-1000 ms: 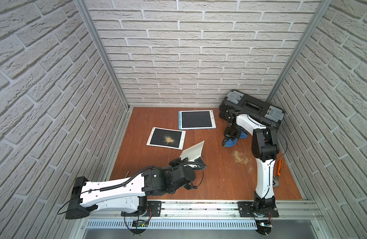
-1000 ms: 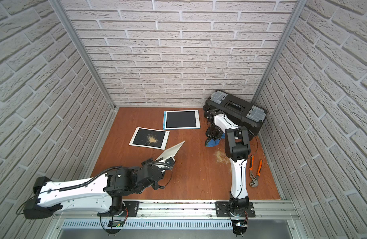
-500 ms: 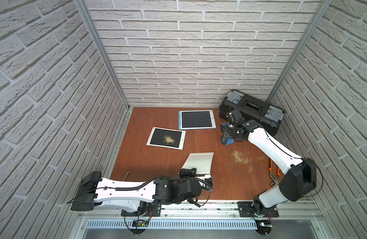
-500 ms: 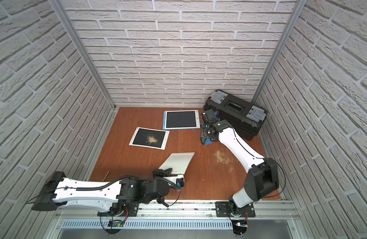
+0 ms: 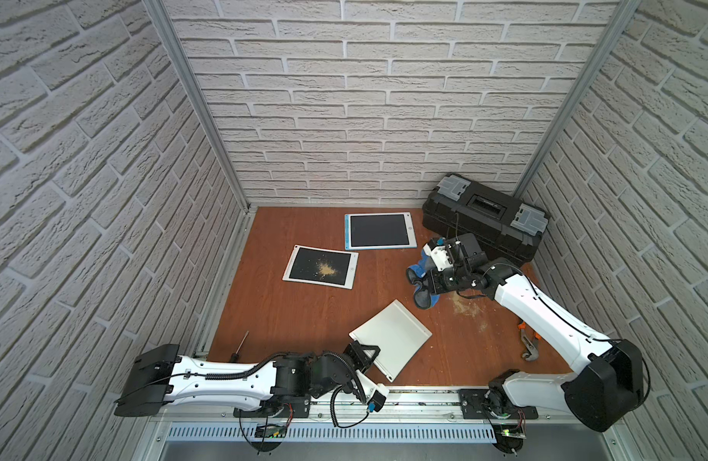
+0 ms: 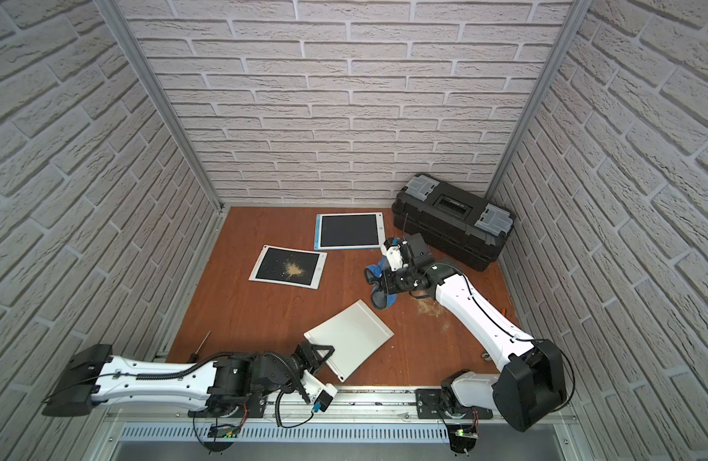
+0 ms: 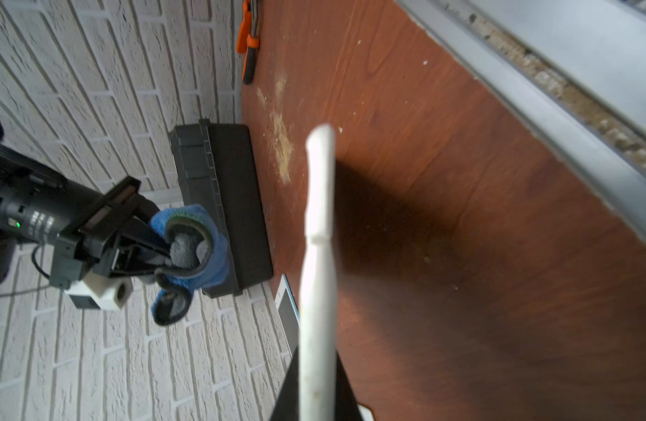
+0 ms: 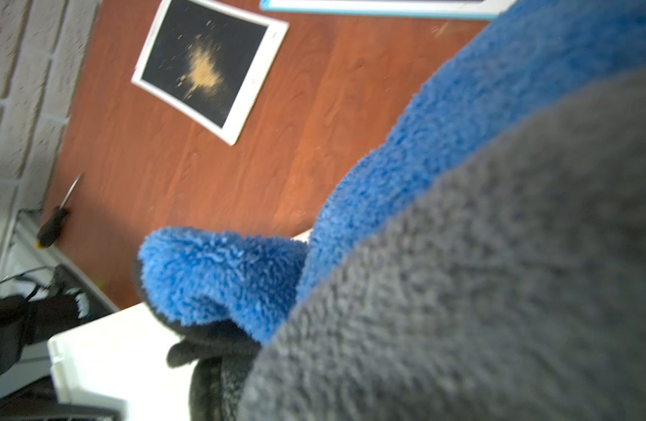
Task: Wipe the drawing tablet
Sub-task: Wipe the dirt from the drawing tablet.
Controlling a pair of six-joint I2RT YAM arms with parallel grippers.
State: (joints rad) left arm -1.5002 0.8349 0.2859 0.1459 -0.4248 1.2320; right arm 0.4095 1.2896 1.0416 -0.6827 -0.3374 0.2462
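My left gripper (image 5: 366, 353) clamps the white panel (image 5: 394, 339) by its edge. My right gripper (image 5: 422, 284) pinches the cloth (image 5: 423, 299). Open table (image 5: 368, 295) lies before the dusty tablet (image 5: 320, 266).

Top cams high, front, downward; wrist cams close, cloth (image 7: 215, 251) shared.

The reddish-brown wooden worktop (image 5: 304, 315) carries a white-framed drawing tablet (image 5: 320, 266) lying flat toward the back left, its dark screen sprinkled with tan dust. Just behind it lies a blue-edged tablet (image 5: 379, 230) with a clean screen. A black toolbox (image 5: 484, 217) sits in the back right corner. A screwdriver (image 5: 239, 346) lies by the left edge and orange-handled pliers (image 5: 530, 351) by the right. A tan dust patch (image 5: 466, 307) marks the bare wood in front of the toolbox.
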